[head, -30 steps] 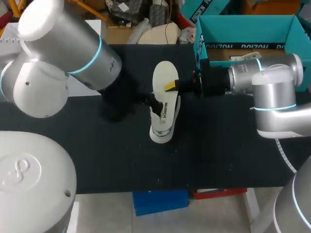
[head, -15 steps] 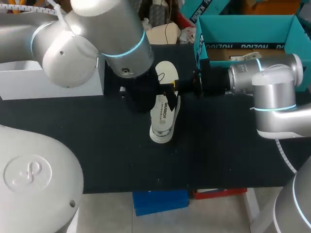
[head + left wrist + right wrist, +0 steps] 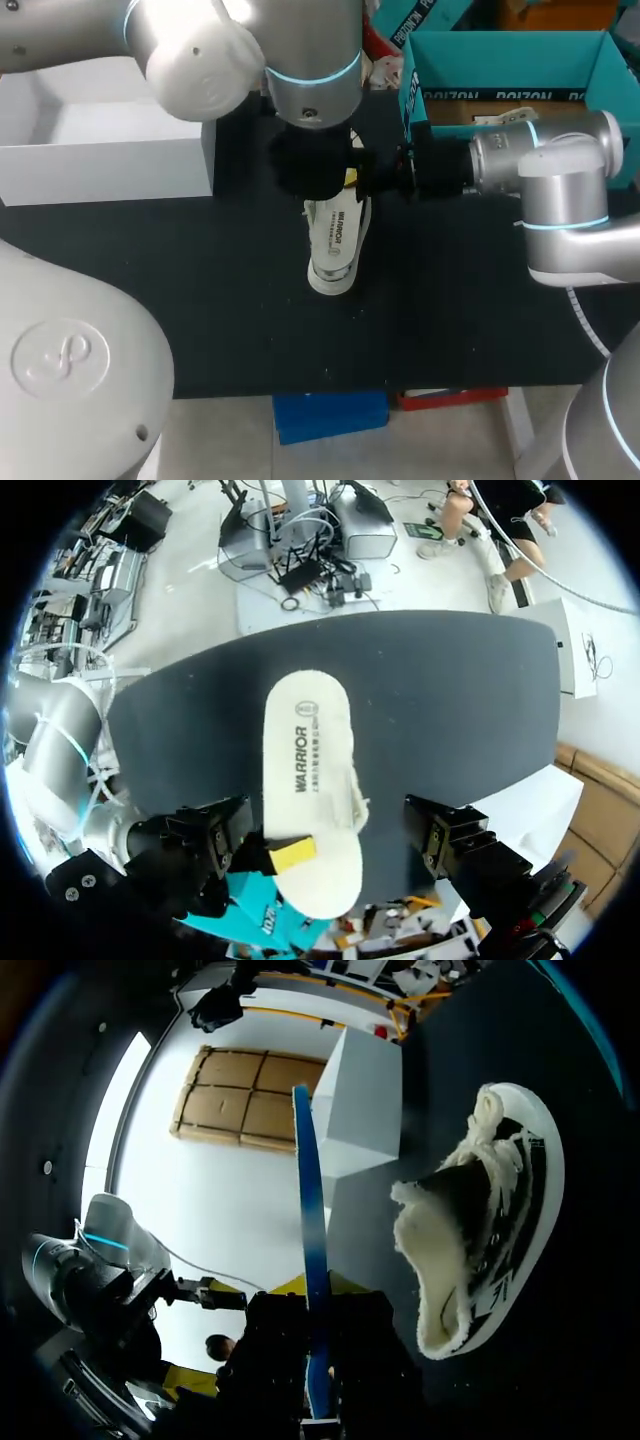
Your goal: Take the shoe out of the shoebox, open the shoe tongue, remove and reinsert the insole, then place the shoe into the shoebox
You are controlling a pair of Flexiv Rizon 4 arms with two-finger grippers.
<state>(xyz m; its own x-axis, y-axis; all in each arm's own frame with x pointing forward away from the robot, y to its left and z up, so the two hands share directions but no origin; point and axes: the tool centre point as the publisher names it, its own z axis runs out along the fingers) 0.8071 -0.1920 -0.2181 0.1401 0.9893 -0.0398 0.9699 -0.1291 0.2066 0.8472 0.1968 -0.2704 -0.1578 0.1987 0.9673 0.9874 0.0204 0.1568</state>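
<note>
Right pincer [image 3: 352, 180]: comes in from the bench's right edge to its middle, clamped on the insole, 1 yellow tip on each face.
Grip, right wrist view: the insole [image 3: 305, 1190] stands edge-on between the 2 yellow tips of the right pincer [image 3: 318, 1288] and runs straight out ahead of them, its thin edge blue.
Grip, left wrist view: 1 yellow tip of the right pincer [image 3: 290, 852] lies on the insole's white printed face, near 1 end.
Insole [image 3: 332, 240]: over the middle of the bench [image 3: 200, 300], long axis from the far edge toward the near edge, white face up.
Shoe [image 3: 495, 1210]: on the bench beneath the raised insole, its fleecy opening and white laces in sight; from above, the insole hides most of it.
Left pincer [image 3: 312, 165]: above the insole's far end, just beside the right pincer; open.
Shoebox [image 3: 500, 45]: teal, open, at the far right corner.
White box [image 3: 100, 165]: at the far left of the bench, well apart from the shoe.
</note>
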